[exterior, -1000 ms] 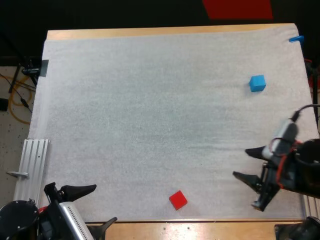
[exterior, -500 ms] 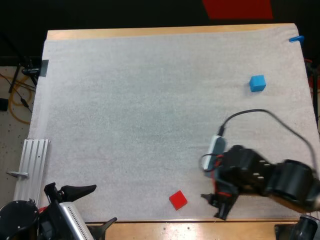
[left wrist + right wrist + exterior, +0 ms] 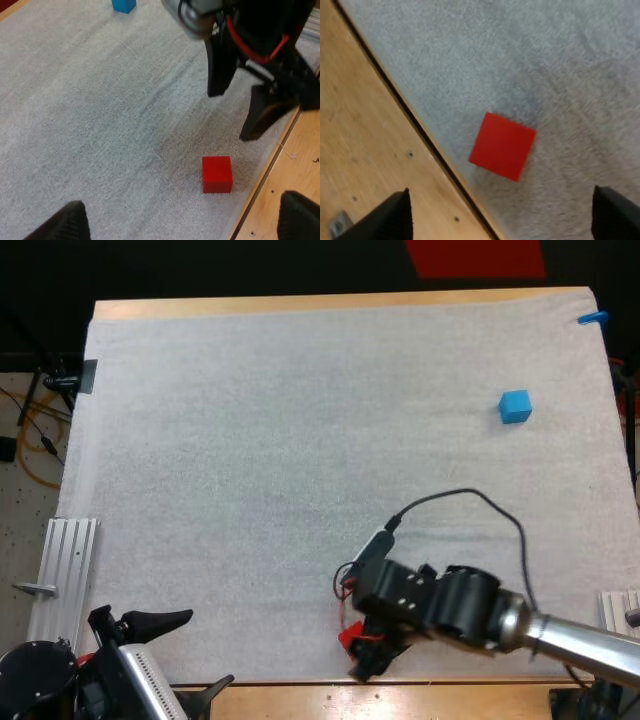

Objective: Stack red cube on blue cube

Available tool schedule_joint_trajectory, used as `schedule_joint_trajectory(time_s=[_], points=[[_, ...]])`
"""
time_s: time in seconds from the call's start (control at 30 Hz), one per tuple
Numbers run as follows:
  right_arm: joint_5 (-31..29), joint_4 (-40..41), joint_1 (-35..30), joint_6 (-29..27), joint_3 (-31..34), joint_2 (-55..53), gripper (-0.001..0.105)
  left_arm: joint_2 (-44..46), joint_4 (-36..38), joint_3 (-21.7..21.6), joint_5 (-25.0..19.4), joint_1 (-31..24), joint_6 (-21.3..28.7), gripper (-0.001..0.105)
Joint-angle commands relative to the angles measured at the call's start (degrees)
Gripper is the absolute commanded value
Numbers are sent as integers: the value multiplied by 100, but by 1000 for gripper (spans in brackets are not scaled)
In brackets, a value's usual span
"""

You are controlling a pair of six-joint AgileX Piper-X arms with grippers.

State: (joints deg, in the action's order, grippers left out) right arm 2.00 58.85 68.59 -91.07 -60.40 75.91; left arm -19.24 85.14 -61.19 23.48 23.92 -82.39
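My right gripper (image 3: 232, 112) hangs wide open and empty over the red cube (image 3: 502, 146), at the mat's (image 3: 300, 440) edge, bottom centre of the high view. The cube sits skewed to my fingers (image 3: 395, 215), so closing may spin it onto the desk (image 3: 360, 125).

I count one red cube (image 3: 217, 173) and one blue cube (image 3: 515, 406). That makes two cubes on one white mat (image 3: 250, 440).

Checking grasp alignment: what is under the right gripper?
The red cube, on the white mat at its edge, below the open right gripper, untouched. In the high view the arm hides most of it.
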Motion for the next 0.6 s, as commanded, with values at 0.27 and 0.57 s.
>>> schedule_joint_trajectory(time_s=[0.27, 0.57], points=[[-373, -244, 82, 1390, -48, 737, 71, -14, 11, -33, 34, 16, 17, 74], [-147, -518, 88, 1720, -48, 1280, 71, -14, 11, -33, 34, 16, 17, 74]])
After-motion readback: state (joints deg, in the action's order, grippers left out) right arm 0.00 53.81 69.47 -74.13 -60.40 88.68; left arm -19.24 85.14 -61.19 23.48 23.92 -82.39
